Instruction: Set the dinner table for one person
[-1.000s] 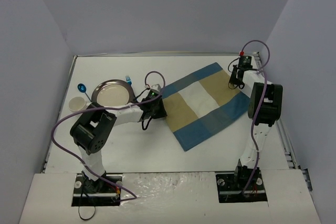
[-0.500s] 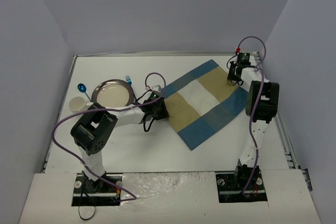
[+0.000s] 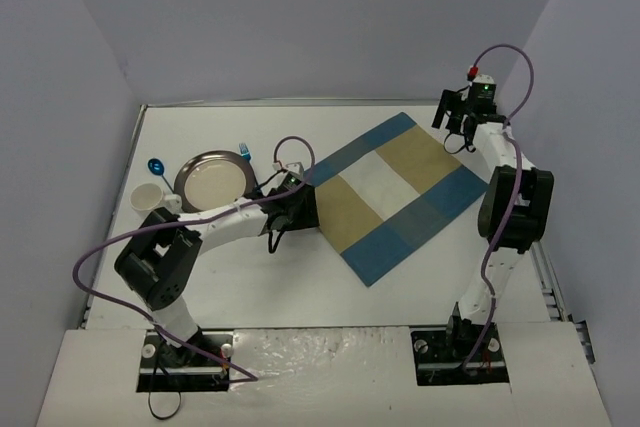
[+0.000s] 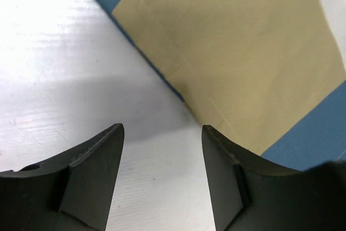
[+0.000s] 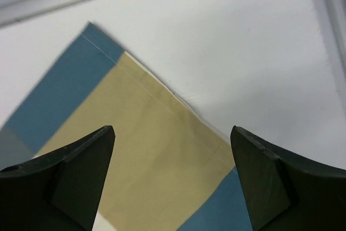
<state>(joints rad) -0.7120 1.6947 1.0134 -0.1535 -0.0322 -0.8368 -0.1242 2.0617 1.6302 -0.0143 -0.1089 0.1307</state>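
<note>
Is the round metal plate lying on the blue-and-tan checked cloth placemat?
No, the round metal plate sits on the white tabletop, apart from the checked cloth placemat.

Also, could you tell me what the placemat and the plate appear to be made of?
The placemat looks like matte cloth: seam lines run between its blue and tan panels. The plate looks metallic, with a dark glossy rim, though its pale centre leaves that open.

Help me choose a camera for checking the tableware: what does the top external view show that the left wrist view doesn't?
Only the top view shows the plate, the cup and the blue spoon at the table's left. Only the left wrist view shows the left gripper open, over the placemat's edge. Both show the blue-and-tan placemat lying on the white table.
</note>
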